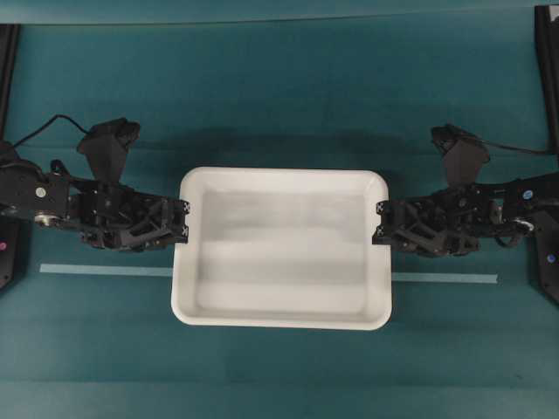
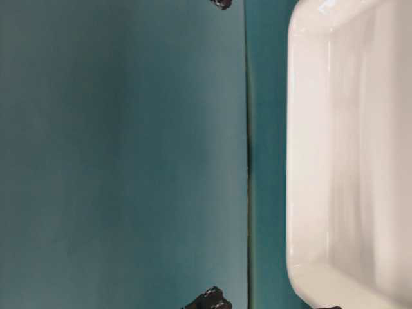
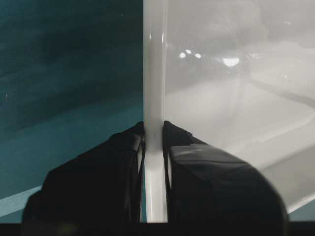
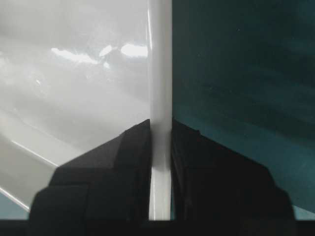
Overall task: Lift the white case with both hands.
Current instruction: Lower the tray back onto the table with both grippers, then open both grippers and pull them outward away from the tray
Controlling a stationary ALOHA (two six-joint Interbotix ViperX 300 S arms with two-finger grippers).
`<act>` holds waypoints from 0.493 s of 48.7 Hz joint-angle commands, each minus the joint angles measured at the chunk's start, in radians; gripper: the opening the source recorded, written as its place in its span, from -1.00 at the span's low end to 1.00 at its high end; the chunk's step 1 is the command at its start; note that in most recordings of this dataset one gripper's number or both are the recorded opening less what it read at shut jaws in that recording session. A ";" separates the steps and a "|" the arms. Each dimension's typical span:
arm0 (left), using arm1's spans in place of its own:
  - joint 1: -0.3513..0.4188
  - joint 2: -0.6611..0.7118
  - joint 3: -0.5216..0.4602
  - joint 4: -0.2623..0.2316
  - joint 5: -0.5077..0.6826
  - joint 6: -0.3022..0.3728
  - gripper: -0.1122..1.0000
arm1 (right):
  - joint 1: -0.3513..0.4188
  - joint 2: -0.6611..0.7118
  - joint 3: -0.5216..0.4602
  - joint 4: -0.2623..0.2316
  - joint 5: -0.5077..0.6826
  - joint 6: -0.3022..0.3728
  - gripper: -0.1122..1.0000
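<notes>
From the overhead camera I see my left arm stretched in level from nine o'clock, its black two-finger left gripper point(image 1: 185, 223) meeting the left rim of the large shallow rectangular white plastic case point(image 1: 281, 319). My left wrist camera shows the two black fingers point(image 3: 211, 182) pressed against either side of that thin upright rim, one outside over the teal cloth, one inside over the glossy bottom, so they are clamped on the case wall.

The case sits at the middle of the teal table surface point(image 1: 279, 96), long sides running from nine to three o'clock. A pale strip of tape point(image 1: 105, 270) runs behind it at both ends. In the table-level view the case point(image 2: 309, 161) fills the right side, its rim bright.

My right arm mirrors the left, reaching in level from three o'clock, its black right gripper point(image 1: 377, 223) at the right rim. My right wrist camera shows its fingers point(image 4: 113, 172) squeezed together on that rim too.
</notes>
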 commanded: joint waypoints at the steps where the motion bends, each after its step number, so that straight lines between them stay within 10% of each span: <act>1: -0.003 0.041 0.020 0.003 0.002 -0.002 -0.66 | -0.009 0.034 0.035 -0.003 0.000 -0.005 -0.60; 17: -0.009 0.040 0.018 0.003 -0.072 0.000 -0.67 | -0.002 0.035 0.014 -0.006 -0.005 -0.005 0.70; 24: -0.018 0.034 0.012 0.003 -0.094 0.003 -0.40 | 0.002 0.034 0.005 -0.009 -0.005 -0.005 0.82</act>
